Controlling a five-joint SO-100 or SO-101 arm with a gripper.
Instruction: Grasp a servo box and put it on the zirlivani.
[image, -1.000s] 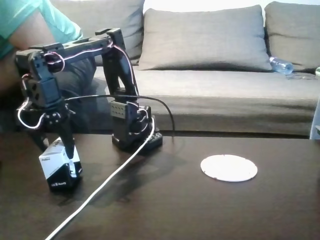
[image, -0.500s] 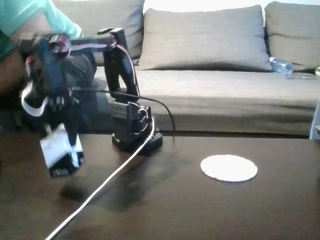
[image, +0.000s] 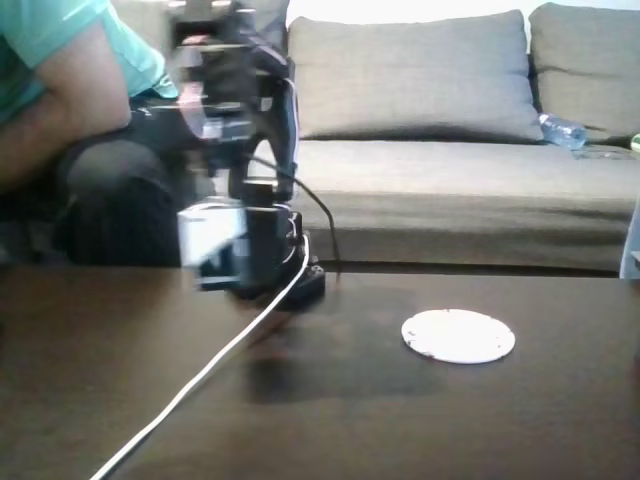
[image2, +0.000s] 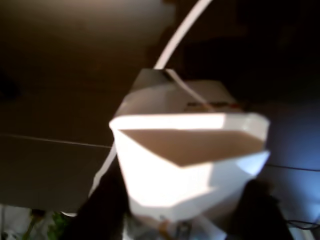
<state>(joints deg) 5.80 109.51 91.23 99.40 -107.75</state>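
Observation:
The servo box (image: 212, 238) hangs in the air in front of the arm's base, blurred by motion, white on top and dark below. My gripper (image: 222, 225) is shut on it, with the arm folded high above. In the wrist view the servo box (image2: 187, 157) sits close up, white and bright, with my dark fingers (image2: 102, 210) on either side of it. The zirlivani (image: 458, 335), a flat white speckled disc, lies on the dark table to the right, well apart from the box.
A white cable (image: 200, 375) runs from the arm's base (image: 270, 270) across the table (image: 400, 420) toward the front left. A person in a teal shirt (image: 60, 60) sits at the left. A grey sofa (image: 430, 130) stands behind the table.
The box has been lifted off the table at the left and carried right and upward, now in front of the arm's base. The arm swung right with it.

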